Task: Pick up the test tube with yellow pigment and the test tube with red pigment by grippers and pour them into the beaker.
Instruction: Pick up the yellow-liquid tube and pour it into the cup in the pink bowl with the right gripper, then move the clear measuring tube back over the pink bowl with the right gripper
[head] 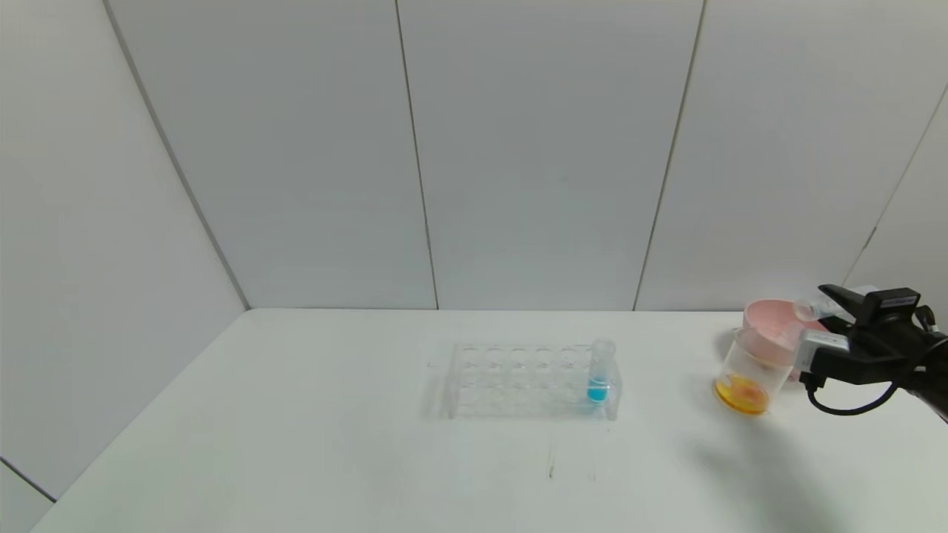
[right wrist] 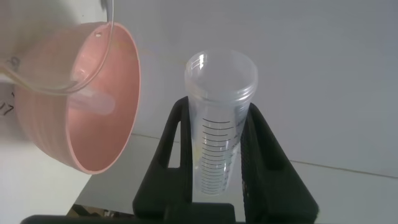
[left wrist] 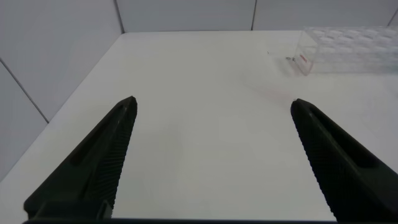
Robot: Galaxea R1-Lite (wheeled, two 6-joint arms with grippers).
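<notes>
Head view. The white bench [head: 296, 444] fills the lower half of the frame. At its centre stands a clear tube rack [head: 518, 379], and a tube with blue liquid [head: 600, 371] sits upright in the rack's right end.

At the right edge of the frame the right end effector [head: 815, 311] is clamped on an empty-looking clear test tube [head: 807, 308], held nearly level with its flared rim pointing toward the frame's left. Which of the two pigments this tube carried cannot be told.

The tube's mouth lies over the pink bowl [head: 770, 314], just above and behind the beaker [head: 752, 374]. The beaker sits at the lower left of the end effector, close to its white part, and appears tilted. A pool of orange-yellow liquid [head: 740, 394] covers its bottom.

Right wrist view. The two black fingers [right wrist: 171, 149] press on either side of the graduated test tube [right wrist: 219, 124], whose rim is at frame centre. The pink bowl [right wrist: 118, 124] occupies the upper left, with the beaker's clear rim [right wrist: 93, 74] crossing in front of it. A second clear tube [right wrist: 93, 101] lies inside the bowl.

Left wrist view. The left end effector [left wrist: 214, 155] hangs over bare bench with its fingers wide apart and nothing between them. The rack [left wrist: 348, 50] shows at the frame's upper right, well apart from it.
</notes>
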